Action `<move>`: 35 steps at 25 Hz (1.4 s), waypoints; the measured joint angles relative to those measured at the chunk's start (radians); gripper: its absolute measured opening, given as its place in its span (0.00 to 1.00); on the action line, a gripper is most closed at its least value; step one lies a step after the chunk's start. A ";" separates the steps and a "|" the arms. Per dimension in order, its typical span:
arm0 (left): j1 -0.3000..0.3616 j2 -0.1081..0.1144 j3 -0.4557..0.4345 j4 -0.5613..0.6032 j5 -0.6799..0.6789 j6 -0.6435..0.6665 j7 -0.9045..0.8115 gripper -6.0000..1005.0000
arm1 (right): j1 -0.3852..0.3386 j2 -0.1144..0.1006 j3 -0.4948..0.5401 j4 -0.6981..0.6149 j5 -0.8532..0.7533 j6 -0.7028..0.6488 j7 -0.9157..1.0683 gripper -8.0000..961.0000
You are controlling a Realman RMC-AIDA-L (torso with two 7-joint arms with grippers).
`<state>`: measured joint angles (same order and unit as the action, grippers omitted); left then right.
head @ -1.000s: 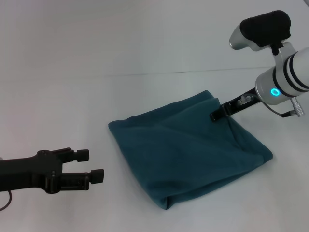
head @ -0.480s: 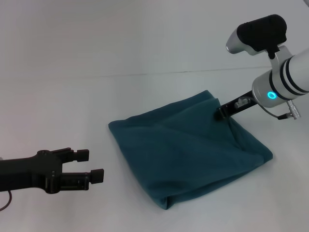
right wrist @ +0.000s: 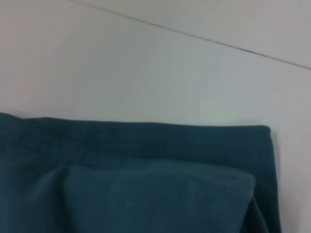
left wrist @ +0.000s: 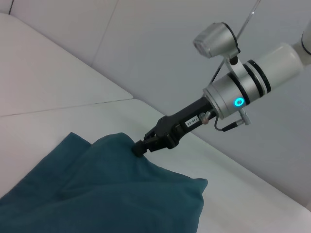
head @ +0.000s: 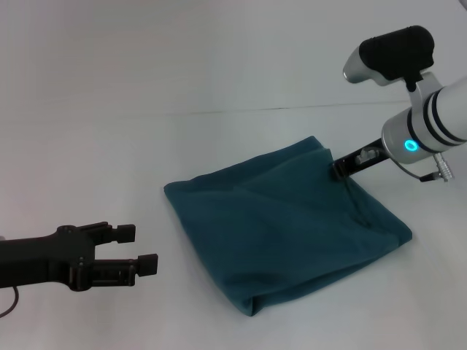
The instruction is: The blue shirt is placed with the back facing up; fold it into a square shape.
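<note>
One folded bundle is lying on the white table (head: 87, 146): the blue shirt (head: 284, 226), already gathered into a rough, slightly skewed square with several layers stacked. The right gripper (head: 338, 172) is sitting at the bundle's far edge, its tip touching the cloth; whether its jaws are pinching a layer or merely resting against it I cannot tell (the fingertips are sinking into the dark fabric in both the head view and the left wrist view (left wrist: 142, 148)). The shirt is lying directly under and ahead of those jaws.

The left gripper (head: 146, 250) is hovering well apart from the shirt with its jaws spread and nothing between them.

The main risk, as I judge it, is sitting at that far edge. If the right jaws are gripping a fold when the arm pulls away, the top layer is likely going to lift and drag, undoing the square. If they are gripping only one layer, the stack beneath may be sliding sideways, worsening the skew. The near corner is also looking loose and puffed, so any tug could be opening it.
</note>
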<state>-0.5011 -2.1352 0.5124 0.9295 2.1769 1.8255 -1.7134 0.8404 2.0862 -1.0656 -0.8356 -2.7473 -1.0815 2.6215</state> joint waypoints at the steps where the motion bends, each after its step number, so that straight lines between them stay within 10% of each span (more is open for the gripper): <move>1: 0.000 0.000 0.000 0.000 0.000 0.000 0.000 0.94 | -0.001 -0.001 0.002 -0.004 0.000 0.000 0.000 0.04; 35: 0.015 -0.009 0.000 0.000 0.001 -0.005 0.000 0.94 | -0.006 -0.014 0.055 -0.032 -0.051 0.123 0.009 0.05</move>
<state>-0.4858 -2.1445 0.5124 0.9295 2.1783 1.8207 -1.7138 0.8344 2.0718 -1.0109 -0.8675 -2.7987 -0.9586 2.6303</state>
